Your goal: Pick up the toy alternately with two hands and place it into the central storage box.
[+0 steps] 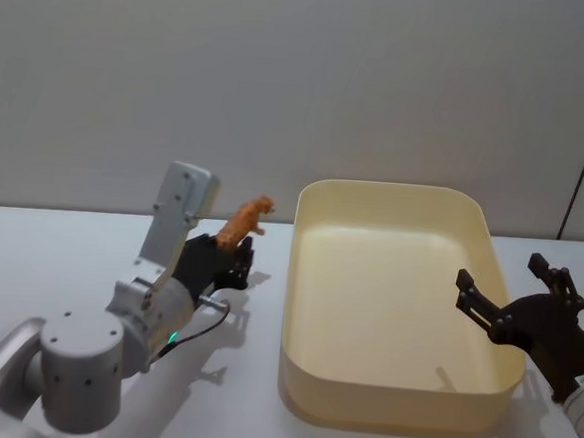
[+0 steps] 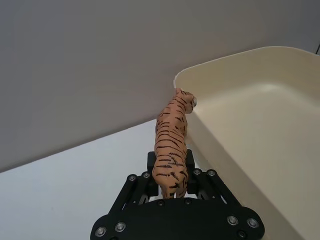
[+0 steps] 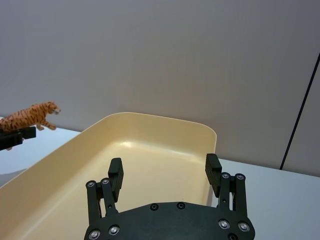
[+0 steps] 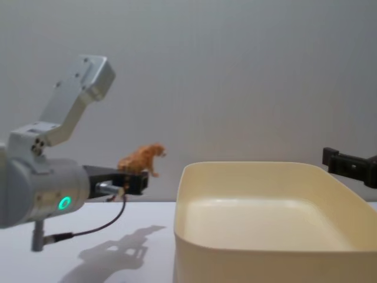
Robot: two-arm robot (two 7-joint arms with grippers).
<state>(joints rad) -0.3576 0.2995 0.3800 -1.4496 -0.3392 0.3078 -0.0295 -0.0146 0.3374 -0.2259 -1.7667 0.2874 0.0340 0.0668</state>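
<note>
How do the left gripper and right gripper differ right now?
The left gripper is shut on the tiger toy; the right gripper is open and empty. The left gripper is beside the storage box's left wall; the right gripper is by its right rim. Both are black and raised off the table.
</note>
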